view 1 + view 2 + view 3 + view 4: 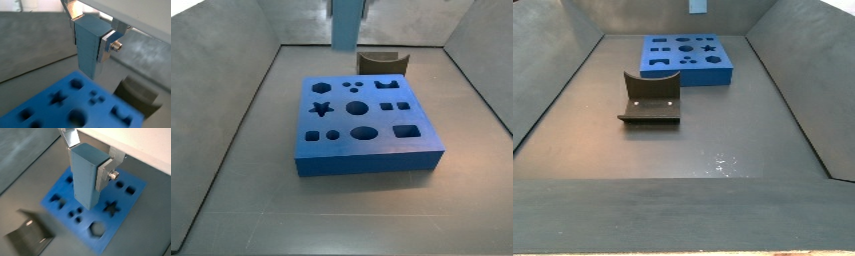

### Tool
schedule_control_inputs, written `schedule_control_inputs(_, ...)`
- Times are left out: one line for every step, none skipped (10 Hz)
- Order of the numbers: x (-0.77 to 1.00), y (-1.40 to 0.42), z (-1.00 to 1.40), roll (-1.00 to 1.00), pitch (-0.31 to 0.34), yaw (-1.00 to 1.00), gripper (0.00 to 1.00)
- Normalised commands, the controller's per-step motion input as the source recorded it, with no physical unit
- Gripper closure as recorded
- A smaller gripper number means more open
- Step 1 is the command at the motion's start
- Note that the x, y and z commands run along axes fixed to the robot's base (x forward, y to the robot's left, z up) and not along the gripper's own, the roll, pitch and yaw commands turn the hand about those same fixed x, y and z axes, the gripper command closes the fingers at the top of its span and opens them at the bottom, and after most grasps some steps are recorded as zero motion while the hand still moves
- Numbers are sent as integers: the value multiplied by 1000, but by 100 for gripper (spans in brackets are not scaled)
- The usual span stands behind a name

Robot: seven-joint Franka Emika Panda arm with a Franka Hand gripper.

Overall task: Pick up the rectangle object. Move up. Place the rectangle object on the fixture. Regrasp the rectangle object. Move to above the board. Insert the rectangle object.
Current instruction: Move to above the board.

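Wrist views both show the gripper [91, 36] clamped on the rectangle object [86, 47], which is held upright between the silver fingers [107, 44] with its long axis vertical. The block's lower end is seen hanging clear above the board [127, 203], not touching it. In a side view the rectangle object [348, 24] is recorded at 12 o'clock of the frame, above the board's [365, 160] far edge; the gripper itself is cut off by the frame there. In a side view the block's tip [698, 6] is only just visible at 12 o'clock, over the board [687, 73].

The board's cut-outs (star, circles, squares, oval, hexagon) are all seen empty. The fixture [381, 63] is noted standing on the floor just beyond the board, toward 1 o'clock; in a side view the fixture [651, 100] is seen unoccupied, near the board. No legible writing or labels can be made out on any item.
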Motion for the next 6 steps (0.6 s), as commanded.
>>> schedule_control_inputs(-65, -427, -204, -1000, -6, -35, 100)
schedule_control_inputs(-47, -194, -91, -1000, -9, -36, 100)
schedule_control_inputs(-39, -96, -48, -1000, -10, -35, 100)
schedule_control_inputs(-41, -15, -9, -1000, -20, -28, 100)
schedule_control_inputs(-49, 1, -2, -1000, -33, -25, 100)
schedule_control_inputs(-52, 21, 1, -889, -48, -13, 100)
